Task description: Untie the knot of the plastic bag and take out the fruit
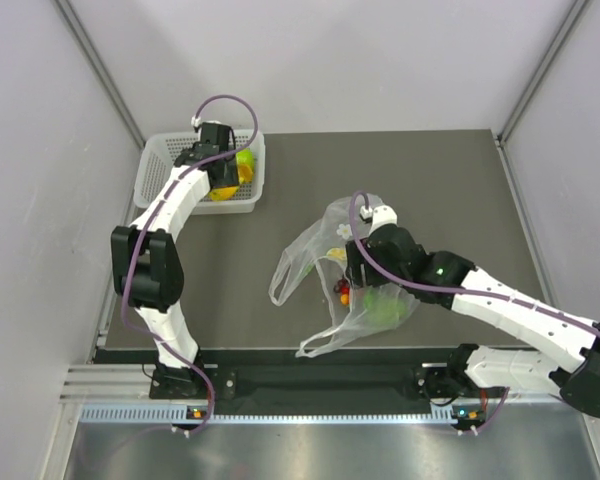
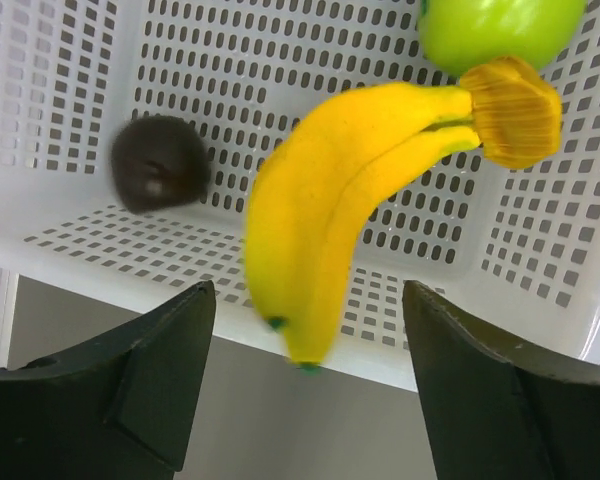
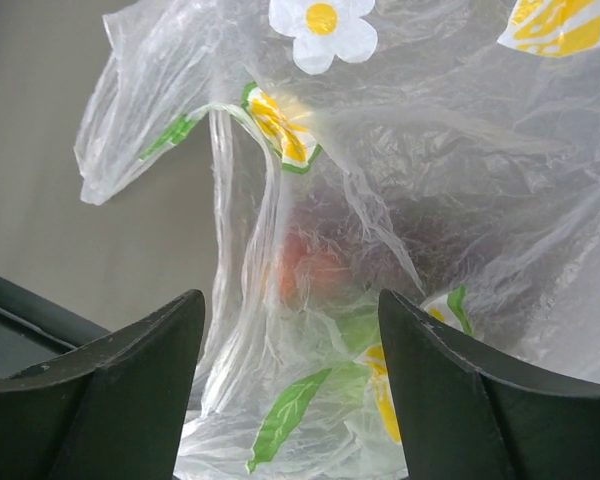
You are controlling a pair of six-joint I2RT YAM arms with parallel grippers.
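My left gripper (image 2: 308,290) hangs open over the white basket (image 2: 100,230), where yellow bananas (image 2: 330,200) lie, blurred, beside a green apple (image 2: 500,30) and a dark round fruit (image 2: 160,162). In the top view it (image 1: 222,172) is at the back left. The plastic bag (image 1: 330,270) lies in the middle of the table, its handle loops spread apart; the knot is out of view. My right gripper (image 1: 354,264) stands open over the bag (image 3: 430,180). Through the film show an orange-red fruit (image 3: 305,270) and a green fruit (image 1: 385,305).
The basket (image 1: 160,160) sits at the table's back left corner. Grey walls close in both sides and the back. A metal rail (image 1: 310,412) runs along the near edge by the arm bases.
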